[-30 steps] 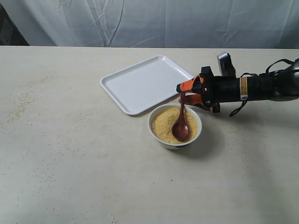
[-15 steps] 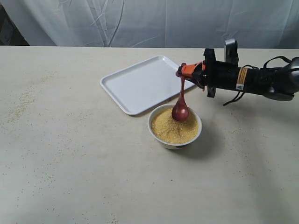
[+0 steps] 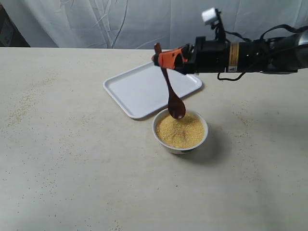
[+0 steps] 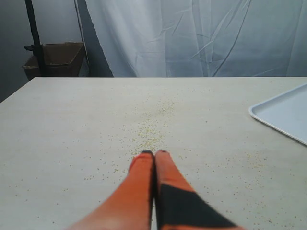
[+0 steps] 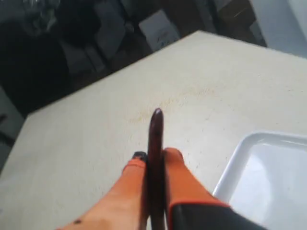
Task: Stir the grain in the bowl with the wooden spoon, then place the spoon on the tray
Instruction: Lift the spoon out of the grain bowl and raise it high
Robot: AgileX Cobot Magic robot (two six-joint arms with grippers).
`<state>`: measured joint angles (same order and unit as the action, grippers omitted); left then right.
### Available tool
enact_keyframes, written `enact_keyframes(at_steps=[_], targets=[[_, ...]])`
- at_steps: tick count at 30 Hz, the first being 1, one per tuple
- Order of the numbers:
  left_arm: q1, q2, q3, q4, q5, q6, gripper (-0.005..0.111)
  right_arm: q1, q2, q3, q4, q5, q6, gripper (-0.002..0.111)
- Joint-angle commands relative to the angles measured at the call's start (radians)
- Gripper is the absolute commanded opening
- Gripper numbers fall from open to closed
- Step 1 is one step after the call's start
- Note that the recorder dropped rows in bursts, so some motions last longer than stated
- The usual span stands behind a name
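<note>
Obs., exterior view: your right hand (image 3: 163,58) reaches in from the right, high over the counter (image 3: 72,159). Its orange fingers (image 3: 168,57) are clamped on the upper handle of the spoon (image 3: 168,84).

Spoon: dark reddish-brown wood, glossy, with a thin handle and an oval bowl end.
- The handle tip pokes up just past the fingers.
- The rest slants down and to the right, oval end lowest.
- That end hangs over the far rim of the bowl (image 3: 179,148), by the tray's near corner.
- You cannot tell from this angle whether it touches the grain (image 3: 182,131).

Right wrist view: the handle shows as a dark strip pinched between the two orange fingers, with the tray's rounded corner to one side.

Grain: fine yellow-golden granules, heaped close to the rim of the small round white bowl.

Tray (image 3: 142,89): flat, white, rectangular, with a low rim. It lies on the counter just behind and left of the bowl, very near it; whether they touch is unclear.

Your left hand (image 4: 154,154), seen only in the left wrist view, has its fingers pressed together on nothing. It is high over a bare stretch of counter, with stray granules (image 4: 153,125) ahead of it and the tray's edge off to one side.
</note>
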<state>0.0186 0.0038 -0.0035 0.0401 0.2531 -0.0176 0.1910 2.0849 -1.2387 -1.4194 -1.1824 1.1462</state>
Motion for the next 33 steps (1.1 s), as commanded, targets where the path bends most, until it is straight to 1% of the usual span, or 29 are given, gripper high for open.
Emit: enact_keyframes(at_steps=[1, 4, 6, 11, 15, 17, 20, 25, 27, 30, 33], targets=[[0.004, -0.004, 0.003, 0.002, -0.014, 0.0, 0.0, 0.047, -0.003, -0.002, -0.08, 0.114, -0.12, 0.004], [0.004, -0.004, 0.003, 0.002, -0.014, 0.0, 0.0, 0.064, -0.001, -0.002, -0.076, 0.213, -0.144, 0.004], [0.004, -0.004, 0.003, 0.002, -0.014, 0.0, 0.0, 0.068, 0.008, -0.002, -0.091, 0.225, -0.144, 0.004], [0.004, -0.004, 0.003, 0.002, -0.014, 0.0, 0.0, 0.069, 0.025, -0.002, -0.149, 0.096, -0.032, 0.004], [0.004, -0.004, 0.003, 0.002, -0.014, 0.0, 0.0, 0.066, 0.009, -0.002, -0.153, -0.034, 0.009, 0.004], [0.004, -0.004, 0.003, 0.002, -0.014, 0.0, 0.0, 0.064, -0.014, -0.002, -0.153, -0.039, 0.009, 0.004], [0.004, -0.004, 0.003, 0.002, -0.014, 0.0, 0.0, 0.064, -0.045, -0.002, -0.153, 0.031, 0.006, 0.004], [0.004, -0.004, 0.003, 0.002, -0.014, 0.0, 0.0, 0.064, -0.05, -0.002, -0.151, 0.268, -0.011, 0.004], [0.004, -0.004, 0.003, 0.002, -0.014, 0.0, 0.0, 0.067, -0.034, -0.002, -0.151, 0.319, -0.011, 0.004], [0.004, -0.004, 0.003, 0.002, -0.014, 0.0, 0.0, 0.067, 0.001, -0.002, -0.151, 0.284, 0.002, 0.004], [0.004, -0.004, 0.003, 0.002, -0.014, 0.0, 0.0, 0.067, 0.02, -0.002, -0.151, 0.167, 0.034, 0.004]])
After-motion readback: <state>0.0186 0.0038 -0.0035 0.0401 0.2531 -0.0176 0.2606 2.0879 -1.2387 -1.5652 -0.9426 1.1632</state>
